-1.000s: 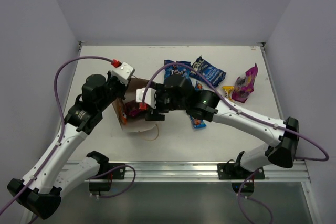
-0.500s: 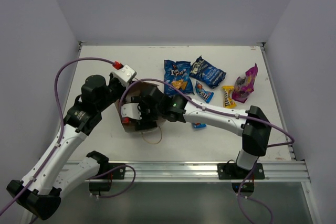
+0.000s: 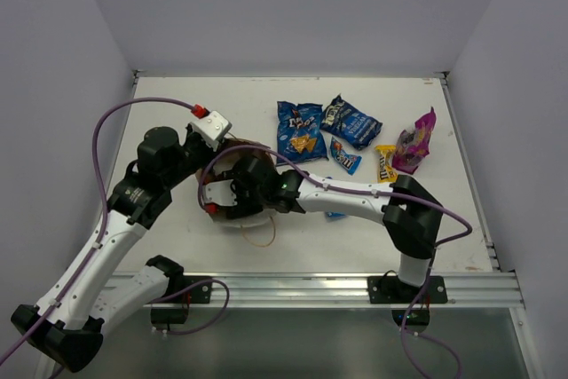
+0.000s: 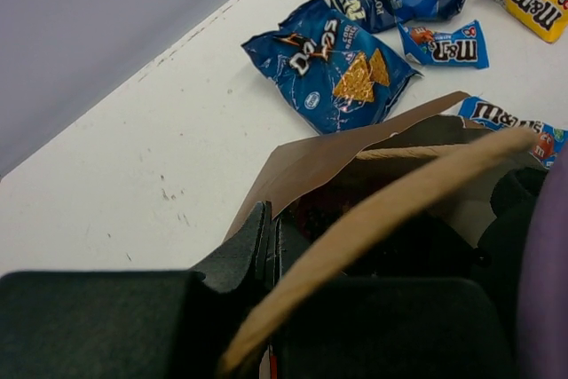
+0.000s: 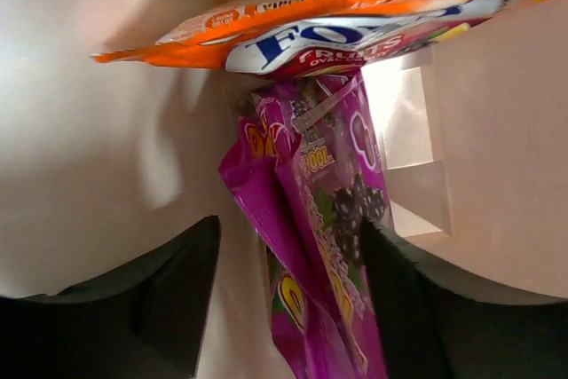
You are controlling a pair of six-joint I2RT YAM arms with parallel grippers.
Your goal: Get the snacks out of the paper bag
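The brown paper bag (image 3: 232,146) stands upright at the table's left middle, mouth up. My left gripper (image 4: 269,237) is shut on the bag's upper paper rim (image 4: 355,153). My right gripper (image 5: 293,308) is inside the bag, its fingers hidden in the top view. It is open, with a magenta packet (image 5: 328,219) between the fingers. An orange packet (image 5: 293,6) lies beyond it, against the bag's side. Outside lie a blue chip bag (image 3: 299,130), a second blue bag (image 3: 352,122), a small blue candy pack (image 3: 345,156), a yellow pack (image 3: 385,163) and a purple bag (image 3: 414,141).
Another small blue candy pack (image 3: 335,213) lies under my right forearm. One twisted handle loop (image 3: 260,235) of the bag sticks out from its front rim. The other handle (image 4: 399,201) crosses the left wrist view. Walls close the table on three sides.
My right arm has moved left and pushed its gripper from the bag's mouth deep into the bag. My left gripper has kept its hold on the rim.
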